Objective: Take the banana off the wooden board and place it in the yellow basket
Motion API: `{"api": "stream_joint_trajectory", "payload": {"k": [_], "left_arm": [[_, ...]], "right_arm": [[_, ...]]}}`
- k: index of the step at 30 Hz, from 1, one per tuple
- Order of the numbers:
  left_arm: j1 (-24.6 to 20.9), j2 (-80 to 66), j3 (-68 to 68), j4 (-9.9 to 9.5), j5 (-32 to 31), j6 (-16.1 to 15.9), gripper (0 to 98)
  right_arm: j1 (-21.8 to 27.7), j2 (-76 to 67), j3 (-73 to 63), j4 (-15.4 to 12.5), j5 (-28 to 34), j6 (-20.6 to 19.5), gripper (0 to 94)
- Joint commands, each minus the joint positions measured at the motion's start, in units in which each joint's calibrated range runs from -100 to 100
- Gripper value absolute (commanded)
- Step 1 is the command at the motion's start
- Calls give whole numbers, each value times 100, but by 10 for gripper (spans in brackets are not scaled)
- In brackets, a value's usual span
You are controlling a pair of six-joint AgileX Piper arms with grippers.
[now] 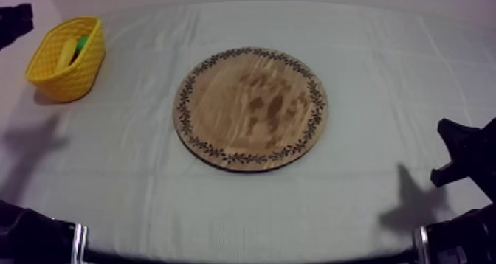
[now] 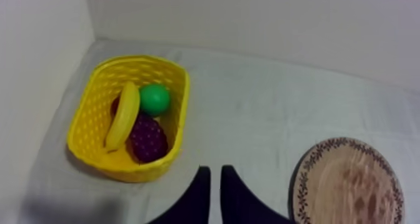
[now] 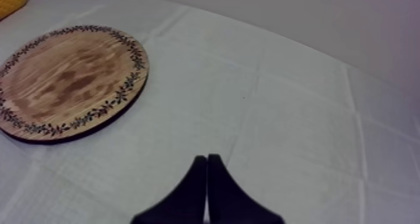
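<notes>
The banana (image 2: 123, 116) lies inside the yellow basket (image 2: 177, 95), along its left wall; from above I see the banana (image 1: 66, 51) in the basket (image 1: 87, 68) at the table's far left. The round wooden board (image 1: 251, 108) at the table's middle is bare. My left gripper (image 2: 214, 188) hangs back from the basket on the near side, over the cloth, fingers together as a narrow wedge and holding nothing. My right gripper (image 3: 207, 170) is shut and empty over the cloth to the right of the board (image 3: 69, 79); in the top view it (image 1: 461, 155) sits at the right edge.
Beside the banana in the basket lie a round green fruit (image 2: 154, 99) and dark purple grapes (image 2: 148, 139). A black part of an arm (image 1: 15, 20) shows at the far left edge beside the basket. Arm parts sit at the lower left (image 1: 29, 234) and lower right (image 1: 457, 241).
</notes>
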Motion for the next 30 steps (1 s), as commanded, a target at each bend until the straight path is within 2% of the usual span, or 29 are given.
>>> {"api": "stream_joint_trajectory", "payload": {"k": [1, 6, 10, 22, 26, 30], "left_arm": [[16, -877, 1250, 30, -683, -3, 11], [58, -2053, 2883, 69, -1545, 169, 2], [133, -2848, 3781, 89, -1763, 186, 0], [177, -4564, 4939, 209, -1196, -53, 0], [189, -4924, 5055, 231, -1107, -197, 0], [182, -5122, 5102, 252, -1115, -210, 0]], "right_arm": [[0, 0, -3, 1, 2, 1, 3], [0, 0, -3, 1, 2, 1, 3], [0, 0, -3, 1, 2, 2, 3], [0, 0, -3, 1, 2, 5, 3], [0, 0, -3, 1, 2, 2, 3], [0, 0, -3, 1, 2, 4, 3]]}}
